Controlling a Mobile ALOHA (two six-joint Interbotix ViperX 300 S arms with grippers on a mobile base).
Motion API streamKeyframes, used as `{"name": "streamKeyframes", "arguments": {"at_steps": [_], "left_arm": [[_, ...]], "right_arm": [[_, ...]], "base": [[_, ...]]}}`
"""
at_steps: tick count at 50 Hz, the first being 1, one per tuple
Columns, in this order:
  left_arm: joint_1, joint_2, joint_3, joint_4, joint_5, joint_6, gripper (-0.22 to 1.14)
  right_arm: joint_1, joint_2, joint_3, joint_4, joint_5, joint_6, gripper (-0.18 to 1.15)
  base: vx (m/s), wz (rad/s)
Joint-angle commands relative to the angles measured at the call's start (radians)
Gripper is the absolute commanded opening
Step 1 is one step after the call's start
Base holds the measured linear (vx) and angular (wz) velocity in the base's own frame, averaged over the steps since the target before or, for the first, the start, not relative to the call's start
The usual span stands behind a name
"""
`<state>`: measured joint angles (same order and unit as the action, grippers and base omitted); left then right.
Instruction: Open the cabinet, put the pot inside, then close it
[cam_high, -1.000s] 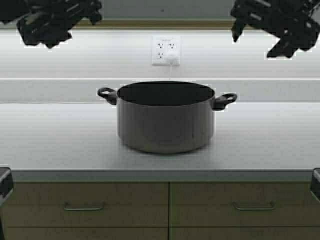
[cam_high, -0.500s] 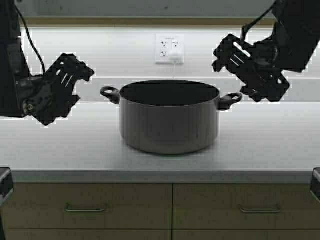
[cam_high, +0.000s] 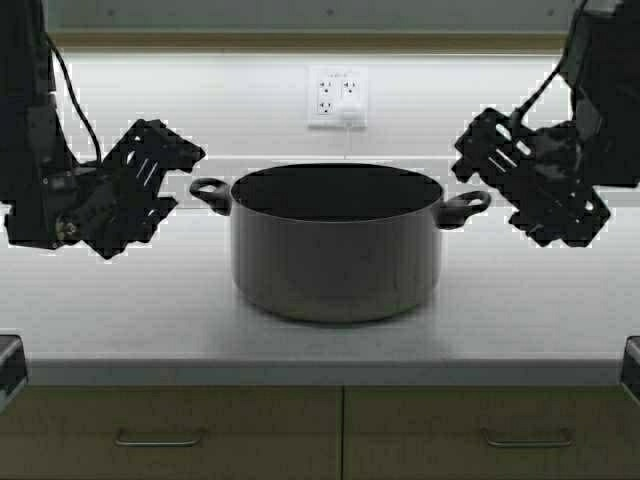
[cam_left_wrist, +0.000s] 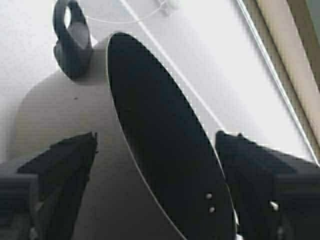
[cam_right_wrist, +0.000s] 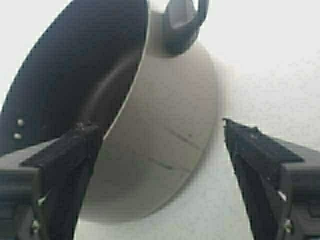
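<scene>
The pot (cam_high: 336, 243) stands upright on the countertop (cam_high: 120, 310), in the middle of my view, in front of the wall outlet (cam_high: 337, 97), and nothing is touching it. My left gripper (cam_high: 150, 185) hangs just beside the pot's left handle (cam_high: 210, 192) and my right gripper (cam_high: 520, 185) just beside its right handle (cam_high: 465, 208), both apart from the loops. Both wrist views show the fingers spread wide with the pot's rim and wall between them, so both grippers are released and hold nothing. Below the counter edge I see two cabinet fronts (cam_high: 180, 435), each with a bar handle (cam_high: 157, 439), and both look closed. As I judge it, nothing of the task is done yet: the cabinet is not open, the pot is not inside, and the closing is left too. With my arms flanking the pot, I seem to be lined up to take it by the handles.
</scene>
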<state>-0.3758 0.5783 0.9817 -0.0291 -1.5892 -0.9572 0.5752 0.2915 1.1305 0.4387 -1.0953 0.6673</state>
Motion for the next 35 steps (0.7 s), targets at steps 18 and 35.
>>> {"name": "streamKeyframes", "arguments": {"at_steps": [18,35], "left_arm": [[0.044,0.268,-0.4,-0.064,-0.018,-0.138,1.02],[0.144,0.344,-0.637,0.069,0.098,-0.164,1.02]], "right_arm": [[-0.077,0.422,-0.319,-0.035,-0.371,0.316,1.03],[-0.167,0.532,-0.492,-0.063,-0.423,0.359,1.03]], "base": [[-0.01,0.01],[0.0,0.0]]}}
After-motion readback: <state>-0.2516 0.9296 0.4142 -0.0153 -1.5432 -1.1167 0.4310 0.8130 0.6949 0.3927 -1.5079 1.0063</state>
